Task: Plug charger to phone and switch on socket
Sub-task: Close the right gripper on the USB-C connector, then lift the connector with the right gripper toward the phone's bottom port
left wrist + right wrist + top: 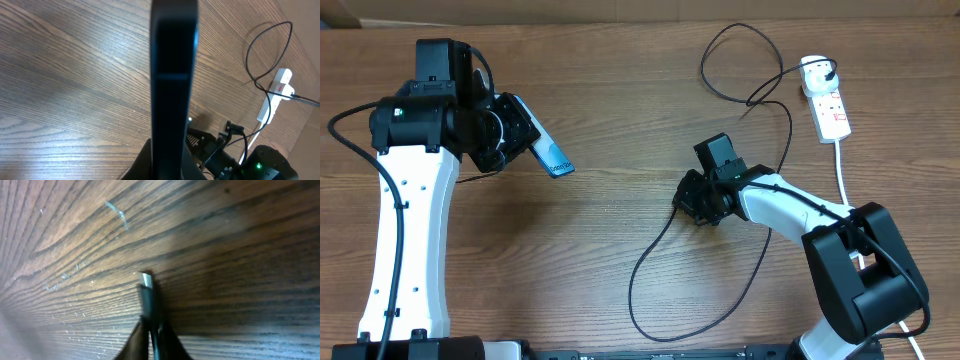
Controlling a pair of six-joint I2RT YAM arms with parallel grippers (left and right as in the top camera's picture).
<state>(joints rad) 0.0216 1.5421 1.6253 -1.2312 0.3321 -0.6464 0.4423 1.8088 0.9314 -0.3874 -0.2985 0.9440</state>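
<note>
My left gripper [520,135] is shut on the phone [546,152], holding it above the table at the left; its blue screen end points right. In the left wrist view the phone [172,60] shows edge-on as a dark bar between the fingers [170,165]. My right gripper [688,198] is shut on the charger's connector end; in the right wrist view the silver tip [146,280] sticks out past the fingers [152,330], close over the wood. The black cable [650,250] loops across the table to its plug [830,72] in the white socket [828,100] at the far right.
The socket's thick white cord [842,170] runs down the right side past the right arm's base. The cable makes a loop [735,65] at the back, left of the socket. The socket also shows in the left wrist view [276,90].
</note>
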